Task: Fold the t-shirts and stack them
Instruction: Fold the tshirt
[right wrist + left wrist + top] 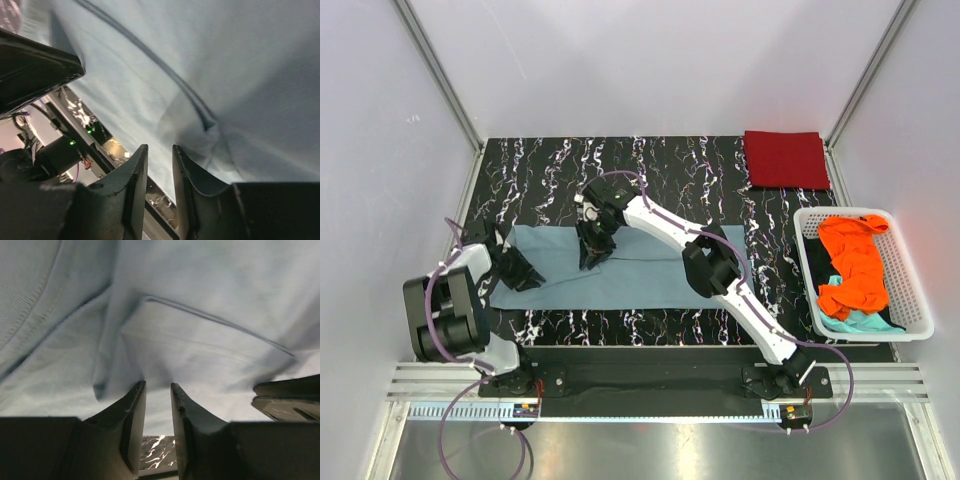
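left gripper (157, 385) and right gripper (160, 147) slightly parted over grey-blue t-shirt (645, 278) on marbled table (540, 170)

Neither left gripper (157, 386) nor right gripper (160, 148) pinches the grey-blue shirt (640, 278); teal shirt (865, 322) mostly buried under orange shirt (855, 265).

Grey-blue t-shirt (640, 272) flat centre, red t-shirt (785, 160) folded far right, orange (855, 262), teal (861, 322) crumpled.

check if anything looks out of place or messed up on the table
Nothing stands out. The grey-blue shirt lies spread on the table, the red shirt sits folded at the far right corner, and the orange shirt is merely crumpled inside the basket.
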Robot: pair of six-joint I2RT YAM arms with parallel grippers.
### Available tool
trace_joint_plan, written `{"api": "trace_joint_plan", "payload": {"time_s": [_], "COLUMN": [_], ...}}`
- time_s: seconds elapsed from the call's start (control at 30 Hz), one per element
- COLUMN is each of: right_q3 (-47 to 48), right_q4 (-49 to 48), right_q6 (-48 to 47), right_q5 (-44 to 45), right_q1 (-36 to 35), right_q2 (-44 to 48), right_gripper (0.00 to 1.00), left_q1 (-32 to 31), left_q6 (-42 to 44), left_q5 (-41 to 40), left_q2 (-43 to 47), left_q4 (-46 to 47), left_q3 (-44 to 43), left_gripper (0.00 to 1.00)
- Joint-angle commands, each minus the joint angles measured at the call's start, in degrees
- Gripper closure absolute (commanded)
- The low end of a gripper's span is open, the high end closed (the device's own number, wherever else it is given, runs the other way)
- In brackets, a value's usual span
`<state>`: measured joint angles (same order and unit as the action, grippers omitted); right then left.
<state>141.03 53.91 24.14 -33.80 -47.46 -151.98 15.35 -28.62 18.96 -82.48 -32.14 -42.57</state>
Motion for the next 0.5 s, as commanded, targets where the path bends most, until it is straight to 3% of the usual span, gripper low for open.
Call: {"api": "trace_joint_plan", "payload": {"time_s": [0.0, 0.1, 0.27, 0.37, 0.47], "right_q3": [-1.89, -4.96, -10.33, -20.06, -38.74], "right_q4": [-1.00, -1.09, 1.18, 2.43, 2.08], "right_q6": [-0.06, -0.67, -3.74, -5.86, -6.65], "right_q5": [1.45, 2.42, 6.01, 11.19, 15.60], "right_q1": [0.70, 1.58, 2.28, 4.39, 8.25], "right_q2": [0.45, 3.60, 13.09, 22.76, 34.44], "right_gripper": [0.63, 0.55, 0.46, 0.36, 0.24], "left_q1": [2.57, 3.45, 3.02, 0.39, -4.71], "left_q6": [-0.48, 1.11, 0.50, -1.51, -5.54], "left_q5": [6.26, 7.23, 5.91, 3.90, 1.01], "left_q2": [-4.09, -2.79, 8.35, 13.63, 16.37], "left_q4": [5.77, 4.37, 1.21, 0.59, 0.50], "left_q3": [1.78, 1.26, 0.03, 0.55, 1.52], "left_gripper": [0.71, 0.71, 0.65, 0.59, 0.56]}}
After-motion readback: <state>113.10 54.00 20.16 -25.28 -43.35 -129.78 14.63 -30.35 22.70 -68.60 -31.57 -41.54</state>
